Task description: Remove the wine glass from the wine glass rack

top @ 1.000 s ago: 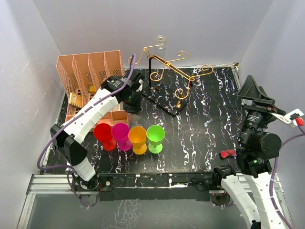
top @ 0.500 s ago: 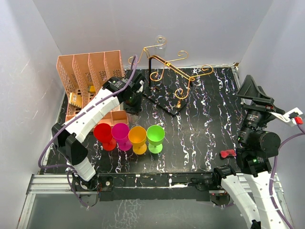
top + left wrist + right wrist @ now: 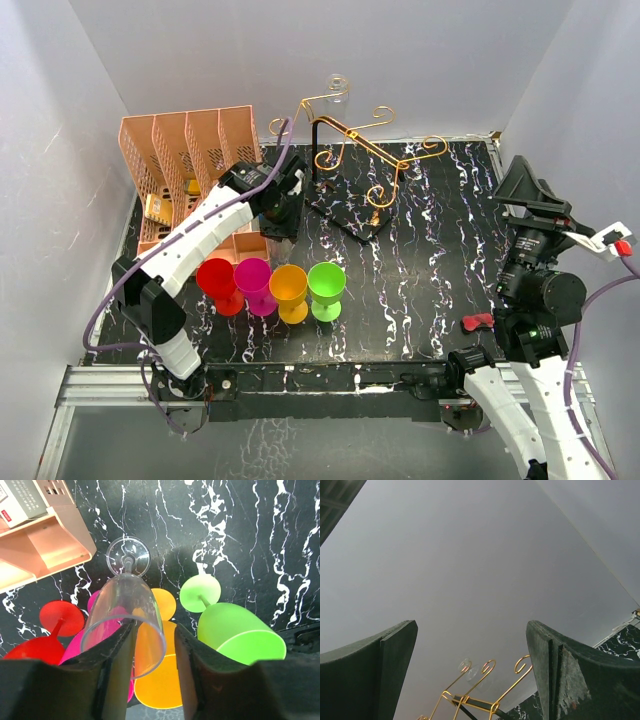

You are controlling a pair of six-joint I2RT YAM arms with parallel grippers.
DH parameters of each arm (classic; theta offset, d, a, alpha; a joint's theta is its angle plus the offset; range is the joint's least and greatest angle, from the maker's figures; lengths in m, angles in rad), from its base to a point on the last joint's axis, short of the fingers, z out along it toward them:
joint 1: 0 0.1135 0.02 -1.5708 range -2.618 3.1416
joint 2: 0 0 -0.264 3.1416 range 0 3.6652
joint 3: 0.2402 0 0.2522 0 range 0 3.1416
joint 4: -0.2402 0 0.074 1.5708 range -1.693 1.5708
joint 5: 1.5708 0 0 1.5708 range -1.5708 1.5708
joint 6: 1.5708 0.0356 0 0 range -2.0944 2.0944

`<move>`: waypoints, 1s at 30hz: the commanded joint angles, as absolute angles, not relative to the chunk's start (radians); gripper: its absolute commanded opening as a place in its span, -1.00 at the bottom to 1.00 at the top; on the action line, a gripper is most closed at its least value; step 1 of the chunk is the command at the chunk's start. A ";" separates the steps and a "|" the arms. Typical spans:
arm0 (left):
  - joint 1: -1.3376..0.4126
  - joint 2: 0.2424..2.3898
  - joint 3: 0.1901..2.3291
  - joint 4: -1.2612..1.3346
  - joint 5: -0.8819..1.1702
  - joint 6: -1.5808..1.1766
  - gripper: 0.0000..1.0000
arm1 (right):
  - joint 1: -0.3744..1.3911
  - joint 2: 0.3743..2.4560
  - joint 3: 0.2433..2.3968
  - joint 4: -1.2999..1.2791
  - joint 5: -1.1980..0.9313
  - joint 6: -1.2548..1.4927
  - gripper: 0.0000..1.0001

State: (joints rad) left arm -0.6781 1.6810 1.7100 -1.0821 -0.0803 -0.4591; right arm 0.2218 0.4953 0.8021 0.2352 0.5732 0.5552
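Observation:
A clear wine glass [image 3: 127, 605] stands upright with its foot on the black marbled table, behind a row of coloured glasses. My left gripper [image 3: 155, 627] hangs over it, slightly open. The glass's near wall rises between the two fingers with a small gap on each side. In the top view the left gripper [image 3: 283, 212] is just left of the gold wire rack [image 3: 352, 140] on its black base. My right gripper [image 3: 470, 625] is open and empty, raised and pointing at the back wall. The rack's scrolls [image 3: 487, 667] show below it, with a faint clear shape among them.
Red [image 3: 218, 280], pink [image 3: 253, 280], orange [image 3: 290, 285] and green [image 3: 326, 282] glasses stand in a row at front left. A peach file organiser [image 3: 185, 150] fills the back left, close to the clear glass. A small red item [image 3: 478, 322] lies at front right.
My left gripper has shifted slightly down. The right arm has barely moved.

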 commanded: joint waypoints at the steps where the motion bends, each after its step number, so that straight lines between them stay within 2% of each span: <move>1: -0.682 1.622 1.802 -1.123 -0.110 -0.443 -0.16 | 0.220 0.512 0.813 0.248 0.565 0.552 1.00; 6: -0.683 1.534 1.869 -1.097 -0.137 -0.427 0.20 | 0.221 0.534 0.829 0.217 0.545 0.568 0.99; 10: -0.682 1.421 1.825 -0.976 -0.146 -0.401 0.40 | 0.220 0.569 0.848 0.159 0.486 0.603 1.00; 13: -0.681 1.293 1.699 -0.810 -0.179 -0.379 0.59 | 0.220 0.604 0.859 0.125 0.415 0.617 1.00; 16: -0.680 1.152 1.469 -0.603 -0.227 -0.370 0.79 | 0.220 0.645 0.892 0.108 0.300 0.544 0.99; 19: -0.677 1.061 1.355 -0.485 -0.250 -0.385 0.88 | 0.221 0.677 0.954 0.033 0.274 0.517 0.99; 24: -0.675 1.018 1.301 -0.390 -0.313 -0.346 0.94 | 0.221 0.699 0.960 0.010 0.209 0.526 0.99; 30: -0.675 1.056 1.301 -0.294 -0.410 -0.223 0.94 | 0.221 0.869 1.068 -0.031 -0.088 0.535 0.98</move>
State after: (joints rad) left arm -0.6773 1.0496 1.2976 -0.4255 -0.3088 -0.3279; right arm 0.2218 0.7483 0.9482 -0.0185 0.1604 0.5472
